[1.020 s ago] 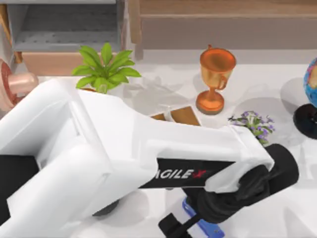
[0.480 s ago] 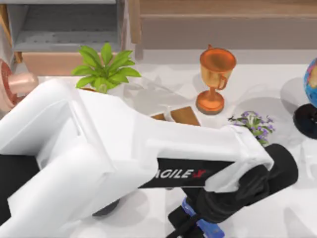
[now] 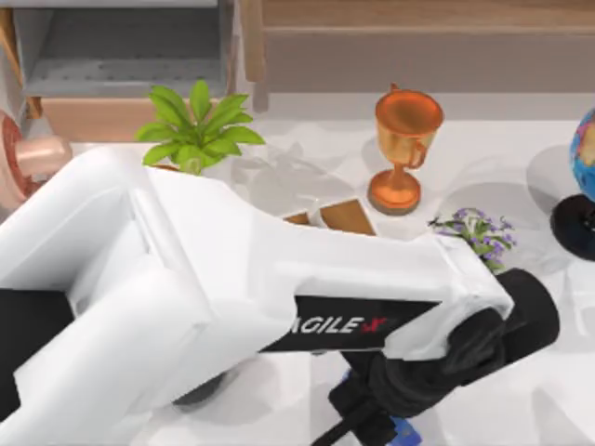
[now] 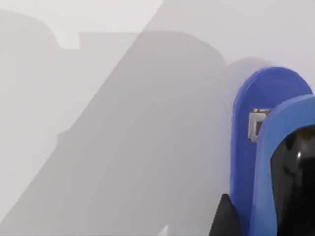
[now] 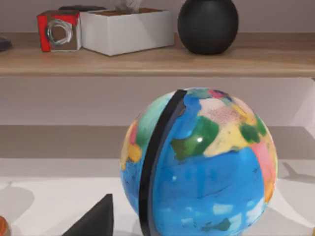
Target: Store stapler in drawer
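a round multicoloured globe with a black arc-shaped frame stands close in front on the white desk. behind it, a long light wooden shelf carries a red box with a metal ring, a white rectangular tissue box and a round black vase.

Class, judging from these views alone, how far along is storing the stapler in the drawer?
Done: the drawer already stands open at the table's far left. In hand: the left gripper is down at the blue stapler, which lies on the table near the front edge; a grasp cannot be confirmed. Left: lifting it, carrying it to the drawer and releasing it inside.
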{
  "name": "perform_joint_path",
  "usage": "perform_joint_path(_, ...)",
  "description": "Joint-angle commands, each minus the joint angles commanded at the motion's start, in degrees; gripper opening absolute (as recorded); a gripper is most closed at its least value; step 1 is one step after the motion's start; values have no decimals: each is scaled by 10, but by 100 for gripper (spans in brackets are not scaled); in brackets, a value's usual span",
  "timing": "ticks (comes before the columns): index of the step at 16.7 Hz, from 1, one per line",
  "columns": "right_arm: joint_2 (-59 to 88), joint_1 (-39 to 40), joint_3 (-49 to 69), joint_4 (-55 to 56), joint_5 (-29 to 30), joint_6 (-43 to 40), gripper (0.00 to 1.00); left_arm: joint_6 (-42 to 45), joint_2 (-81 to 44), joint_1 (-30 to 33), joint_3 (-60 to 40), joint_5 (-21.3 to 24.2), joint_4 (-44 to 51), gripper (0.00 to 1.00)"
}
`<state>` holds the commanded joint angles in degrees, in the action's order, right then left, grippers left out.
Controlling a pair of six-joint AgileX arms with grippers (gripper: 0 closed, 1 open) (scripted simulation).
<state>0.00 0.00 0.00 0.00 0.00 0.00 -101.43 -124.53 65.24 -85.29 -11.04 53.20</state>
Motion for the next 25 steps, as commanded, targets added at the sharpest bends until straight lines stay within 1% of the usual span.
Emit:
perform_joint_path(7, 0, 0, 0, 0, 0, 0, 100, 1, 3, 2, -2, 0, 2, 0)
perform_joint_path(12, 0, 0, 0, 0, 0, 0, 100, 0, 21, 2, -27, 0, 54, 0)
perform_joint_path(19, 0, 0, 0, 0, 0, 0, 100, 6, 28, -4, -34, -1, 58, 0)
perform_joint_path(22, 0, 0, 0, 0, 0, 0, 100, 57, 54, -53, -54, -12, 61, 0)
perform_joint_path(25, 0, 0, 0, 0, 0, 0, 100, 154, 89, -142, -92, -32, 63, 0)
